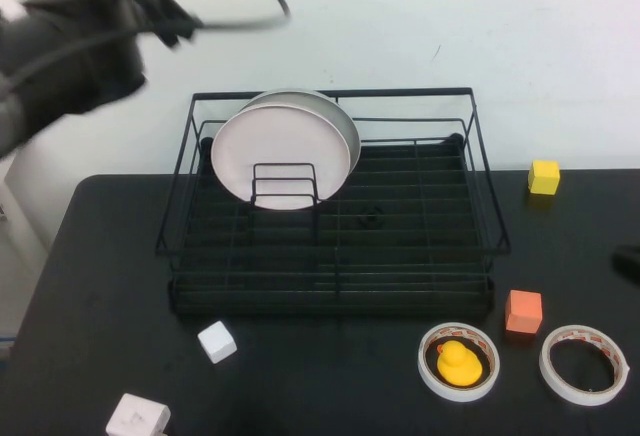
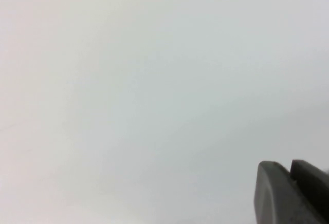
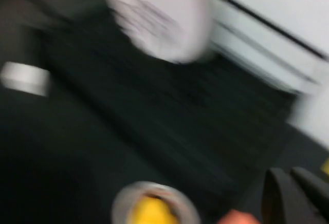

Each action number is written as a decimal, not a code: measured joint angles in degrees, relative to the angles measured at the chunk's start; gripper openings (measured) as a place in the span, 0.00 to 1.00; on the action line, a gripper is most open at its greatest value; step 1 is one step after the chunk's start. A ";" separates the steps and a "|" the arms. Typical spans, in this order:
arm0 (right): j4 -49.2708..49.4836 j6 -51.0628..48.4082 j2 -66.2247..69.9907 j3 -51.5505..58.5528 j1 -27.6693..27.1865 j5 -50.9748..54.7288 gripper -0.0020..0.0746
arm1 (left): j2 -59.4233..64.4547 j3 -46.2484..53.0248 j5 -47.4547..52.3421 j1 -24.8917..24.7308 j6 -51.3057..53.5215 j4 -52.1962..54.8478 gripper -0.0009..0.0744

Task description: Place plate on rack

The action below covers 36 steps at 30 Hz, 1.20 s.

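We see the plate [image 1: 280, 156] standing upright in the rack's [image 1: 330, 256] left rear, a grey plate [image 1: 340, 121] just behind it. Our left arm [image 1: 70, 51] is raised at upper left, blurred. A duck [image 1: 458, 364] sits inside a tape roll [image 1: 430, 381].

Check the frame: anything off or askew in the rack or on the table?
Nothing stands out. The pink plate stands on edge in the rack, in front of the grey plate. The left gripper is raised clear; the right gripper is shut, moving.
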 joint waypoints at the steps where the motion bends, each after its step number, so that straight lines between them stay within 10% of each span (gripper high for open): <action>1: -0.24 1.96 0.00 0.00 0.00 -2.57 0.02 | -1.47 0.00 -1.51 -0.26 -1.53 -0.24 0.05; 15: -1.59 7.42 -1.30 0.00 -0.09 -23.30 0.02 | -23.30 3.68 -14.69 -8.72 -4.96 -1.22 0.01; 36: 1.08 -24.37 -17.54 -4.41 -0.09 39.71 0.02 | -55.41 25.64 10.63 -10.87 -10.80 -0.75 0.01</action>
